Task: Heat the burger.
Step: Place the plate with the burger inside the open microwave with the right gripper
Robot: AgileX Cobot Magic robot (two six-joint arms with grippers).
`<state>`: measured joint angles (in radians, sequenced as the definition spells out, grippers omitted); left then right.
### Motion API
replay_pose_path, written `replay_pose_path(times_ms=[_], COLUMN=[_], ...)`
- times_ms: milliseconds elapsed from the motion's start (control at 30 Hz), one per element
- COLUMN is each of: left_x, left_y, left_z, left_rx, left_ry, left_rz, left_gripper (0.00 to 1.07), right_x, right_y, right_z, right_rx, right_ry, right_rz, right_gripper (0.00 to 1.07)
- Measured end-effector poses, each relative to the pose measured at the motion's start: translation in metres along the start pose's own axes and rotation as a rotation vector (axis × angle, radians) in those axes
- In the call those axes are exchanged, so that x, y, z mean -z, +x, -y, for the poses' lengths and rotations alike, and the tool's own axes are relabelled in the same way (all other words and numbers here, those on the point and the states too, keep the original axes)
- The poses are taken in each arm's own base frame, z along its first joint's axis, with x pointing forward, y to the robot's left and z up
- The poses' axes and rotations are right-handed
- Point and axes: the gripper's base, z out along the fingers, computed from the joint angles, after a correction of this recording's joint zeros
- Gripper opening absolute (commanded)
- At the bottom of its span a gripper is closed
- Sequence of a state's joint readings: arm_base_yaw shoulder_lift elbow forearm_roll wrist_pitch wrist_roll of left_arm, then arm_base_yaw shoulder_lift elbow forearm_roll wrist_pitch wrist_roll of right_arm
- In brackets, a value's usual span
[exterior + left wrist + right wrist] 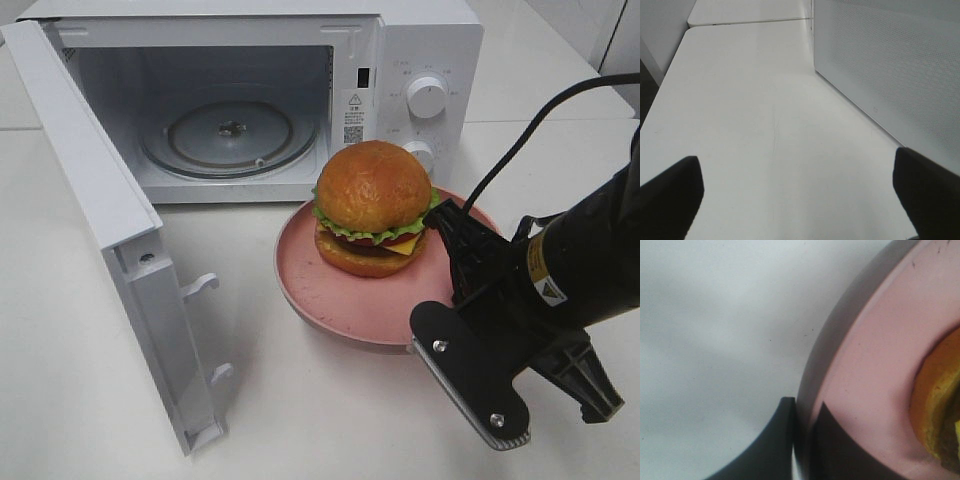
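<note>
Exterior high view, white table (300, 420), open microwave (440, 50), burger (372, 205) on pink plate (330, 290), right gripper (805, 407) pinching its rim, left gripper (795, 160) spread wide, out of view.

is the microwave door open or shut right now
Open. The microwave door stands wide to the left, exposing the empty glass turntable; the burger sits outside on the pink plate.

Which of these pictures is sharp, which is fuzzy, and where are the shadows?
Exterior high view: sharp, evenly lit, a sheen on the burger. Right wrist view: too close, so the pink plate and burger are blurred, a dark shadow beside the rim. Left wrist view: pale, washed-out table, fingers of the left gripper dark blurs.
</note>
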<state>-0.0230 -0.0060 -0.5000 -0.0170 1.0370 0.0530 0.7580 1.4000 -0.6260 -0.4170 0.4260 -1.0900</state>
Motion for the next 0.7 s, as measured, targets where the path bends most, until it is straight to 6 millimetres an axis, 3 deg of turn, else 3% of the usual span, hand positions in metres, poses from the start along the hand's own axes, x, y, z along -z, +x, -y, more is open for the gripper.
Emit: replay_pose_path(times_ms=[167, 467, 700], left_x=[0.000, 0.000, 0.000], left_y=[0.000, 0.000, 0.000], left_z=[0.000, 0.000, 0.000], left_rx=[0.000, 0.000, 0.000], left_ry=[0.000, 0.000, 0.000], left_rz=[0.000, 0.000, 0.000], left_gripper=[0.98, 0.98, 0.98], right_x=[-0.001, 0.008, 0.008], right_y=[0.001, 0.007, 0.011], right_z=[-0.001, 0.019, 0.021], right_rx=[0.033, 0.051, 0.061], right_ry=[-0.023, 0.023, 0.034], right_rz=[0.058, 0.149, 0.185], right_gripper=[0.00, 0.00, 0.00])
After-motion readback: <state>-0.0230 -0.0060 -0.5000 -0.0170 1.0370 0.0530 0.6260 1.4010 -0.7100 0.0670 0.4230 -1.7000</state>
